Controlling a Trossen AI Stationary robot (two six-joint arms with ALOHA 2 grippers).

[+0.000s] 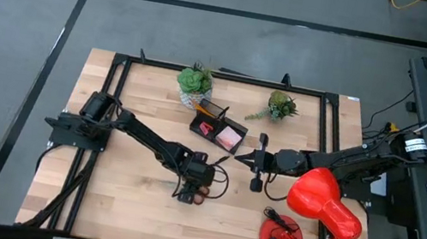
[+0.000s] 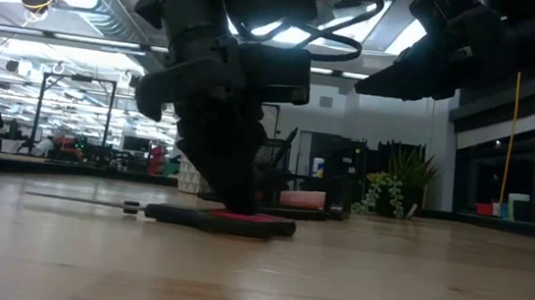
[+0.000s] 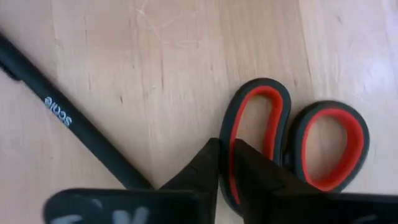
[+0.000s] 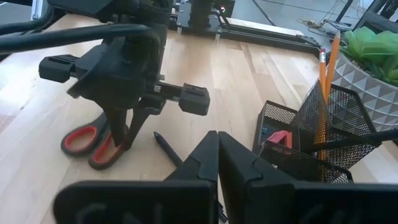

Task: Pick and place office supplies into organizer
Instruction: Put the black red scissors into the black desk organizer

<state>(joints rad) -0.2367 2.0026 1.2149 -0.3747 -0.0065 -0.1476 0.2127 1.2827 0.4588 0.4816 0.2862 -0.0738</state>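
My left gripper (image 3: 227, 163) pinches one scissors (image 3: 292, 140) handle loop at table's six o'clock. Best lift straight, clear of the pen (image 3: 68, 121). Right gripper (image 4: 217, 155) waits, pressed shut.

The scissors (image 3: 292, 140) lie flat on the table (image 1: 130, 201), near the front middle. A pen (image 3: 68, 124) lies just beside them. The organizer (image 1: 219, 127) stands farther back, between two plants (image 1: 194, 82). A pencil (image 4: 326, 93) stands in its back part. The lamp (image 1: 322, 205) is at the front right.
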